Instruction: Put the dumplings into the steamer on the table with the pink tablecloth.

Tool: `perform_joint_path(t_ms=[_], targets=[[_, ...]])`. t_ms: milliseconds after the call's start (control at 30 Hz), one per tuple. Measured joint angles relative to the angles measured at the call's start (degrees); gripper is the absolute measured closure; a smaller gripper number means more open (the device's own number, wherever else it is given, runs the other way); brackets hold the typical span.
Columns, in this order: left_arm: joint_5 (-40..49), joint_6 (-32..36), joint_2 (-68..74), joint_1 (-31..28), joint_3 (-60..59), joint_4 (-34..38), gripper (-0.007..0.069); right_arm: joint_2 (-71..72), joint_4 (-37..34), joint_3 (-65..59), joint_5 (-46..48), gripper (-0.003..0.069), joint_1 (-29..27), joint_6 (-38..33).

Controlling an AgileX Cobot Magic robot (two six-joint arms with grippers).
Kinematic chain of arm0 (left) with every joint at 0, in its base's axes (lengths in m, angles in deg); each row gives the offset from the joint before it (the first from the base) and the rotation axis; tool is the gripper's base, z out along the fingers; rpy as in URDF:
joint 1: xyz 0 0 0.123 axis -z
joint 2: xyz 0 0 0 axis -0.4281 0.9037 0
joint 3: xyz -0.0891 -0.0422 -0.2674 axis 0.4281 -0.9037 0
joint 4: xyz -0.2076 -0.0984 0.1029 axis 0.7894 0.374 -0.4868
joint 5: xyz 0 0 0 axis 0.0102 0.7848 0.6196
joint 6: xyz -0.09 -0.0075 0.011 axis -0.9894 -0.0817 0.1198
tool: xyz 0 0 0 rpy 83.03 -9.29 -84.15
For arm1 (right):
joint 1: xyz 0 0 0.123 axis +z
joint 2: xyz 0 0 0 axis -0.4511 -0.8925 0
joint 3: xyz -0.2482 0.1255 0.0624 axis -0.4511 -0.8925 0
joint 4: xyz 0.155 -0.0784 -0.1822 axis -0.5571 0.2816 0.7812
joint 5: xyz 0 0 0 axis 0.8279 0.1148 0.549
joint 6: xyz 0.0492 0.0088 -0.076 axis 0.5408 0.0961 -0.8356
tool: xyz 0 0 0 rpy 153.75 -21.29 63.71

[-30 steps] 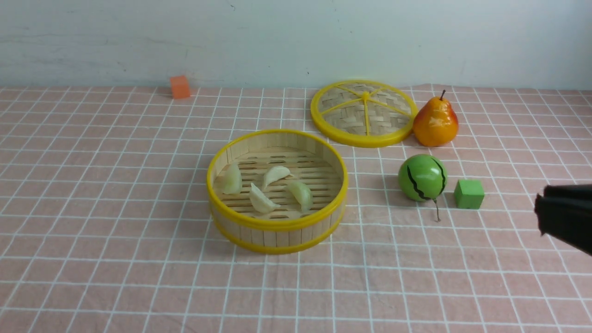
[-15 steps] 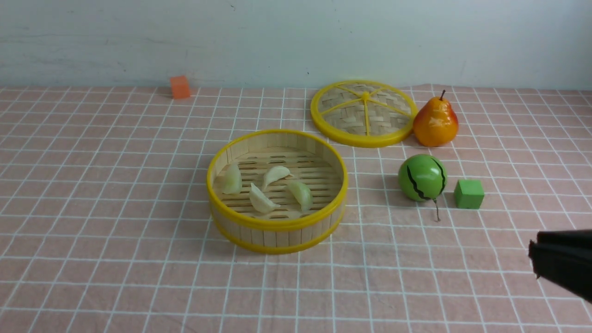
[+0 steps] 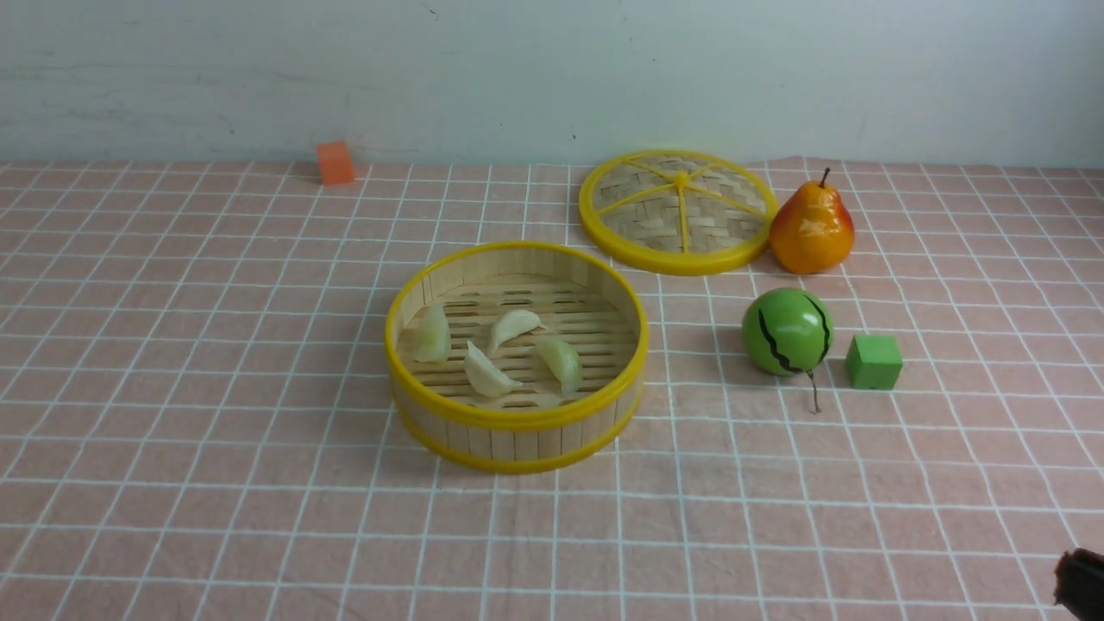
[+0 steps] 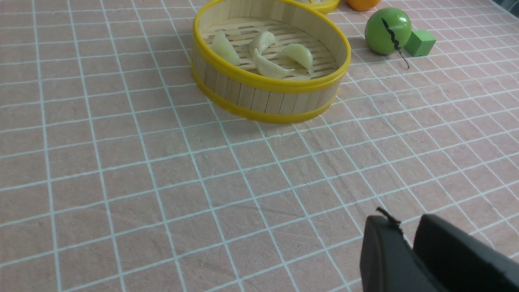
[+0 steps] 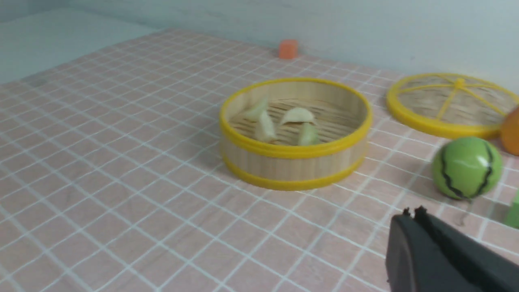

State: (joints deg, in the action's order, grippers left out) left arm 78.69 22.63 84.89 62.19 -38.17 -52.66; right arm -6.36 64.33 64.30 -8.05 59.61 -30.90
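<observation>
Several pale dumplings (image 3: 485, 373) lie on the slatted floor of the round bamboo steamer (image 3: 517, 420), which stands mid-table on the pink tablecloth (image 3: 216, 345). The dumplings (image 4: 267, 67) and steamer (image 4: 267, 83) also show in the left wrist view, and the steamer (image 5: 292, 152) in the right wrist view. My right gripper (image 3: 1082, 586) is only a dark tip at the front view's bottom right corner, far from the steamer. It looks shut and empty in its wrist view (image 5: 413, 213). My left gripper (image 4: 409, 229) is slightly open and empty over bare cloth near the steamer's front side, and is out of the front view.
The flat woven yellow-rimmed lid (image 3: 678, 210) lies behind and right of the steamer, with an orange pear (image 3: 812, 228) beside it. A green ball (image 3: 787, 332) and a green cube (image 3: 874, 362) sit right of the steamer. An orange cube (image 3: 335, 162) is at the far left by the wall.
My right gripper has drawn back toward the robot, sliding down the right edge of the front view until only its tip shows. The dumplings and steamer have not moved.
</observation>
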Motion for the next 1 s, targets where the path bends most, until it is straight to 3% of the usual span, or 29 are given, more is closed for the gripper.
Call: perform_joint_path(t_ms=[267,433,600,1000], targets=[[0.0,0.0,0.0,0.0,0.0,0.0,0.0515,11.6,-0.5,-10.8,0.1,0.0679,-20.5,1.9],[0.0,0.0,0.0,0.0,0.0,0.0,0.0511,11.8,-1.4,-14.2,0.8,0.0679,-29.8,1.9],[0.0,0.0,0.0,0.0,0.0,0.0,0.0504,11.8,-1.4,-14.2,5.1,0.0679,-32.6,1.8],[0.0,0.0,0.0,0.0,0.0,0.0,0.0497,11.8,-1.6,-13.7,8.3,0.0679,-32.6,1.7]])
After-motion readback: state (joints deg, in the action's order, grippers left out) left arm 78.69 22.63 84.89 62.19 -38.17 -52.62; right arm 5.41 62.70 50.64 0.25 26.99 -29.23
